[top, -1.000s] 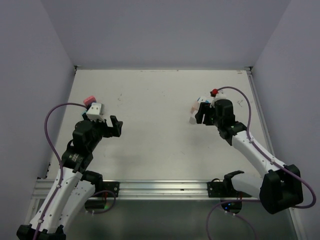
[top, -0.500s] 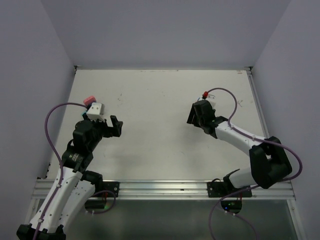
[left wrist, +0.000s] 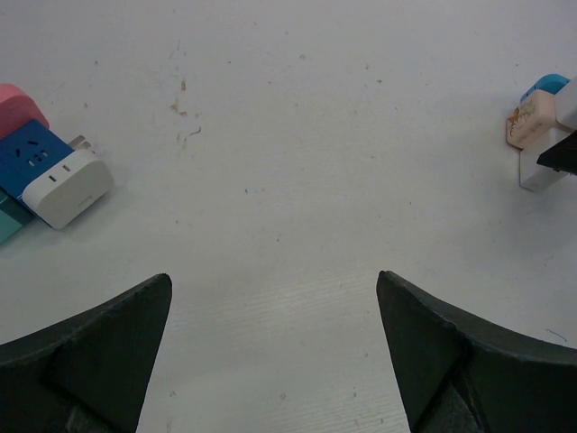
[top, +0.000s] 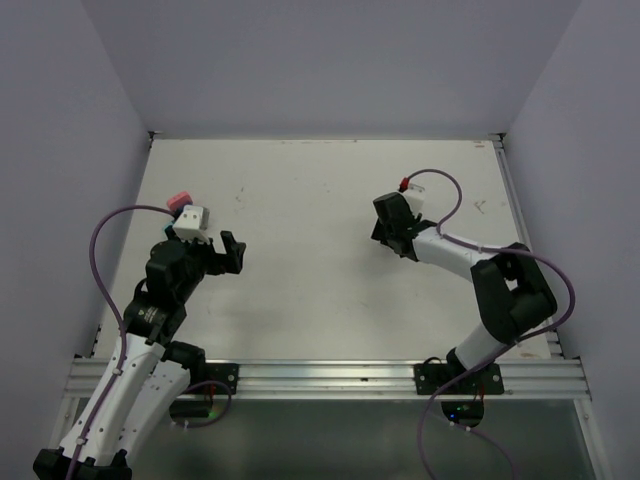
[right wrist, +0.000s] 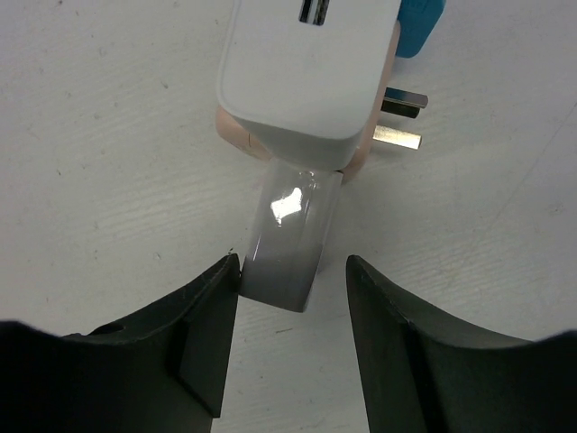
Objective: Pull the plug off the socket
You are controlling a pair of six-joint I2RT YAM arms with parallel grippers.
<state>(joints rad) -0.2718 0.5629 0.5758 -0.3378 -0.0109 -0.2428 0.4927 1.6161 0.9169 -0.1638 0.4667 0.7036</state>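
Right gripper [right wrist: 293, 271]: jaws partly open and closed on nothing. They straddle the near end of a glossy grey-white rectangular bar [right wrist: 288, 239]. The finger [right wrist: 194, 343] on the picture's left sits against the bar's edge or just beside it; the wrist view is too close for me to say which. The other finger stands clear of the bar, with white table top [right wrist: 108, 135] showing in the gap.

The bar runs away from the gripper and under a white plastic plug block [right wrist: 311, 63]. That block lies on a peach-coloured socket body [right wrist: 239, 131]. A blue plastic piece [right wrist: 419, 23] adjoins the far corner. Two bare metal prongs [right wrist: 401, 117] stick out sideways beside it.

In the overhead view this assembly lies on the right half of the table, hidden under the right gripper.

Left gripper [left wrist: 272, 280]: jaws wide open and empty, held above bare table on the left side. A cluster of pink, blue and white adapter blocks [left wrist: 45, 167] lies near it, well apart from the right-hand assembly.
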